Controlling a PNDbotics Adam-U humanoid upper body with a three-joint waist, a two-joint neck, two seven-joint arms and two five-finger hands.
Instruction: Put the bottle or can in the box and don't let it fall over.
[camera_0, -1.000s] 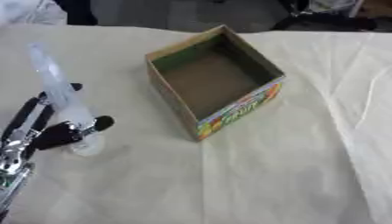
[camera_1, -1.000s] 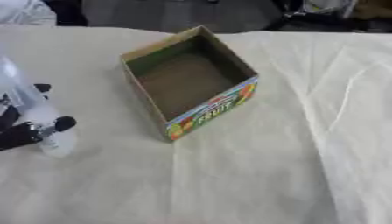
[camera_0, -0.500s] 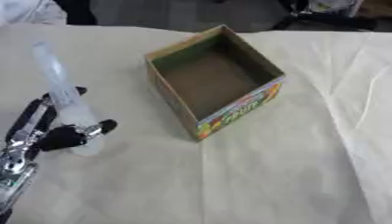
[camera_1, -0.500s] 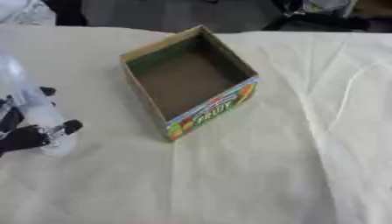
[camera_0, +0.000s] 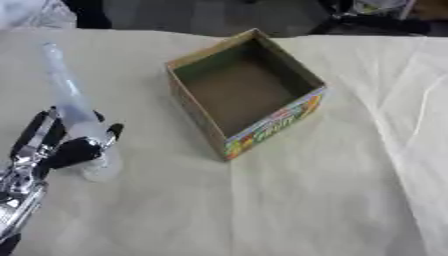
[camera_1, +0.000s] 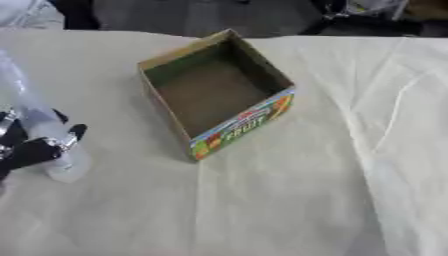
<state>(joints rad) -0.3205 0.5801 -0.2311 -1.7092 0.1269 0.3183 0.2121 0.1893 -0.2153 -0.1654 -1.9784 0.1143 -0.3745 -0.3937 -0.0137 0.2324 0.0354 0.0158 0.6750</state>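
Left hand (camera_0: 61, 150) curled round bottle (camera_0: 74, 112), low on body. Bottle stood upright on surface (camera_0: 289, 200), left of box (camera_0: 245, 92), well apart. Box open-topped, empty. Wide bare cloth right and front. Left eye view showed more of arm. Right hand unseen.

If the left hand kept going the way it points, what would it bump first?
Nothing new: the left hand is already curled round the clear bottle. Beyond that lies bare cloth; the box sits off to the right.
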